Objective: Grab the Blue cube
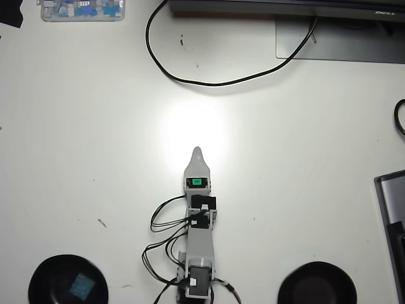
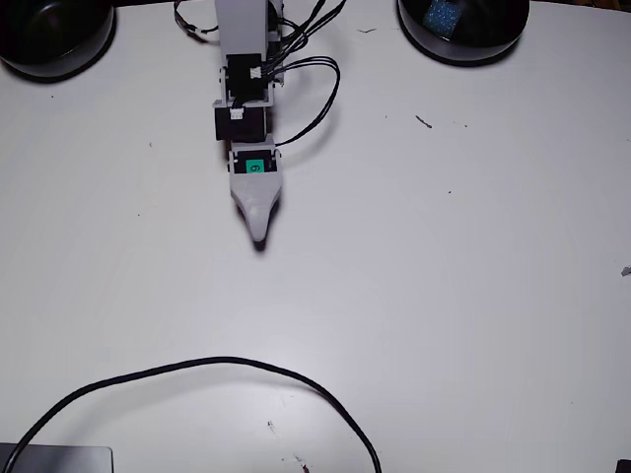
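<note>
Two black bowls in overhead view: left bowl (image 1: 68, 279) holds blue cube (image 1: 83, 287), right bowl (image 1: 317, 285) looks empty. Gripper (image 1: 197, 152) mid-table, well apart from cube, carrying nothing; open or closed, can't tell. Approach not started yet imo; next needs swing over to left bowl.

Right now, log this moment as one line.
gripper: over bare table, state unclear | blue cube: inside black bowl, ungrasped | other bowl: empty

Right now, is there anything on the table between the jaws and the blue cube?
Nothing: the overhead view shows bare table between the gripper and the cube in its black bowl.
</note>
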